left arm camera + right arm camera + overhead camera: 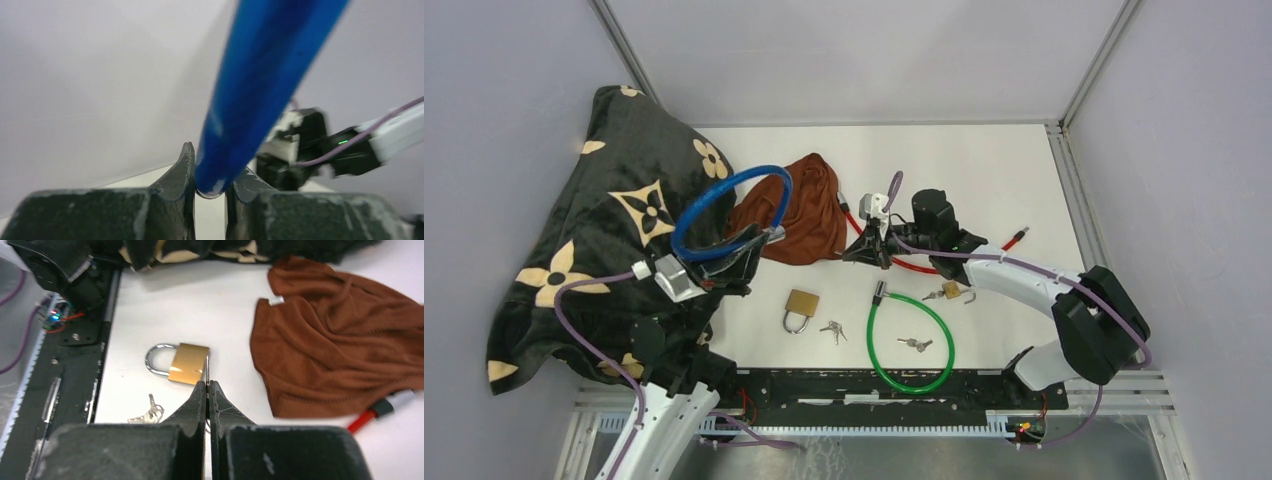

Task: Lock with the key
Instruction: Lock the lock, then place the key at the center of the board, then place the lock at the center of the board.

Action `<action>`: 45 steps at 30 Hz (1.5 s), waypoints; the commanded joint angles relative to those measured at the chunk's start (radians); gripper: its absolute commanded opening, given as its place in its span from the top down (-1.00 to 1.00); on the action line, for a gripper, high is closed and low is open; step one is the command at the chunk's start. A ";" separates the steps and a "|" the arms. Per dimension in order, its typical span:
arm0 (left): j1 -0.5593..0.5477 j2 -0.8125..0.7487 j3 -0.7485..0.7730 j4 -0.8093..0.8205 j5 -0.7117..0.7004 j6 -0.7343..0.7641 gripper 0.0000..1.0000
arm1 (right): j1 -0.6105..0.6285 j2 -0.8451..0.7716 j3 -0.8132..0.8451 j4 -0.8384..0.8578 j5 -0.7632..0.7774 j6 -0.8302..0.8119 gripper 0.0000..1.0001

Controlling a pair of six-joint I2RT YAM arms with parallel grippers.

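A large brass padlock with a steel shackle point(187, 364) lies flat on the white worktop point(984, 180), and the rest is placed from it. Up and to its left, the left arm point(669, 410) has its jaws pinching one end of a blue plastic-coated cable lock point(260, 75), whose loop rises off the worktop over a black blanket with cream flower prints point(594, 230). Up and to its right, the right arm point(1024, 275) has its jaws pressed together on a thin silver key point(207, 369), seen edge-on and sticking out of the tips. Directly beyond the padlock lies a crumpled rust-brown cloth point(340, 340), with a red cable lock point(365, 419) at its right edge. Just right of the padlock sits a small bunch of keys point(832, 331), then a green cable lock loop point(872, 335) with another key pair point(914, 344) inside it. A smaller brass padlock point(950, 291) lies beyond that loop.
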 commanded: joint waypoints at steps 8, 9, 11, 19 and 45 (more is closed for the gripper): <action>0.003 0.009 -0.002 -0.494 -0.590 1.178 0.95 | -0.015 -0.196 -0.004 -0.260 0.349 -0.129 1.00; 0.003 0.039 0.003 -0.546 -0.655 1.197 0.95 | -0.015 -0.206 -0.009 -0.260 0.350 -0.129 1.00; 0.004 0.103 0.025 -0.647 -0.745 1.198 0.95 | -0.016 -0.225 -0.014 -0.261 0.345 -0.129 1.00; 0.003 0.215 -0.007 -0.978 -0.812 1.354 0.96 | -0.011 -0.253 -0.013 -0.267 0.320 -0.125 1.00; 0.005 0.311 0.567 -1.618 0.069 1.186 -0.99 | 0.313 0.673 0.651 -0.140 0.189 0.422 1.00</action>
